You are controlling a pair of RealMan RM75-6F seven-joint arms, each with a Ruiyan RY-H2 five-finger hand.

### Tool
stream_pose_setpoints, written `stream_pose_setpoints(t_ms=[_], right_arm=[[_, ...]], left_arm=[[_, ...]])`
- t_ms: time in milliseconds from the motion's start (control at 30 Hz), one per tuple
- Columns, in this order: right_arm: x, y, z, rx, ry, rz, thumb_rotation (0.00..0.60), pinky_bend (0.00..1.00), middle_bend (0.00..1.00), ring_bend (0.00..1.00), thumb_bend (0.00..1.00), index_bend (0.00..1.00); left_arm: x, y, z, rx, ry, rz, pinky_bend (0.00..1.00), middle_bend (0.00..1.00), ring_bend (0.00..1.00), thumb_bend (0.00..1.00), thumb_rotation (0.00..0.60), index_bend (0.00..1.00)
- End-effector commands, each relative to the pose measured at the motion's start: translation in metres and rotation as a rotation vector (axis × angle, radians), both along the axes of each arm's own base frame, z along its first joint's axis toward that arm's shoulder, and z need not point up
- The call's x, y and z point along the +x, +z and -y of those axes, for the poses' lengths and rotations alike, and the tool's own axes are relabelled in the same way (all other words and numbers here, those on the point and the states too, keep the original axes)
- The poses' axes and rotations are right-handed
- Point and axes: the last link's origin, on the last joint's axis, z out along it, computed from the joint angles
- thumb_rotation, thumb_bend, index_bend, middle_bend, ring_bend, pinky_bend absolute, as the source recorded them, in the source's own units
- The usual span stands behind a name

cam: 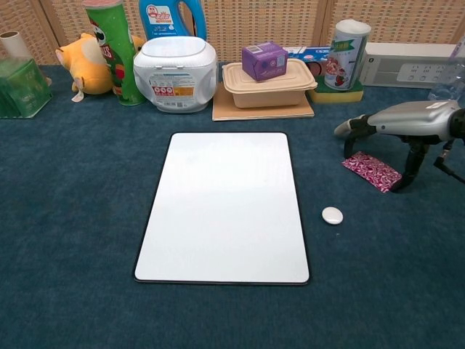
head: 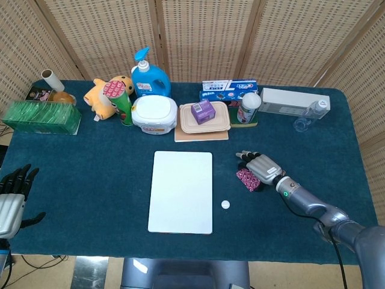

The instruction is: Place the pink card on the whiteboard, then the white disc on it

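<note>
The whiteboard [head: 181, 190] [cam: 226, 205] lies flat in the middle of the blue table. To its right lies the pink patterned card [head: 246, 178] [cam: 371, 171] on the cloth. The small white disc [head: 225, 204] [cam: 332, 215] sits between the board's right edge and the card, nearer the front. My right hand [head: 260, 167] [cam: 396, 128] hovers palm-down right over the card, fingers spread downward around it, thumb tip at the card's right end; it holds nothing. My left hand [head: 13, 198] rests open at the far left table edge.
Along the back stand a green box [head: 41, 117], plush toy [head: 103, 95], chip can [head: 120, 99], detergent bottle [head: 148, 75], white tub [head: 154, 113], lunch box with a purple cube [head: 204, 114], a can [head: 249, 107], a white box [head: 293, 100] and a bottle [head: 311, 114].
</note>
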Motion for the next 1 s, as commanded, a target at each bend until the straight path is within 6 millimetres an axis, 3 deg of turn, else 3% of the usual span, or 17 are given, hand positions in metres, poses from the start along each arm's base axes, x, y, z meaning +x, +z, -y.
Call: stream_pose_setpoints(t_ms=[33, 667, 867, 1000], right_arm=[[0.001, 0.0, 0.0, 0.0, 0.003, 0.003, 0.6, 0.16, 0.07, 0.03, 0.16, 0.37], [0.024, 0.013, -0.001, -0.021, 0.039, 0.029, 0.6, 0.16, 0.07, 0.03, 0.17, 0.38], [0.051, 0.009, 0.001, -0.024, 0.035, 0.077, 0.6, 0.17, 0.07, 0.03, 0.17, 0.38], [0.092, -0.007, 0.001, -0.004, 0.008, 0.186, 0.6, 0.18, 0.07, 0.03, 0.18, 0.38]], left_arm=[[0.0, 0.0, 0.0, 0.0, 0.0, 0.0, 0.07, 0.0, 0.0, 0.08, 0.6, 0.0], [0.0, 0.002, 0.002, -0.001, -0.009, 0.01, 0.07, 0.0, 0.0, 0.08, 0.6, 0.0], [0.001, 0.003, 0.003, -0.008, -0.015, 0.012, 0.07, 0.0, 0.0, 0.08, 0.6, 0.0], [0.001, 0.007, 0.008, -0.006, -0.033, 0.022, 0.07, 0.0, 0.0, 0.08, 0.6, 0.0]])
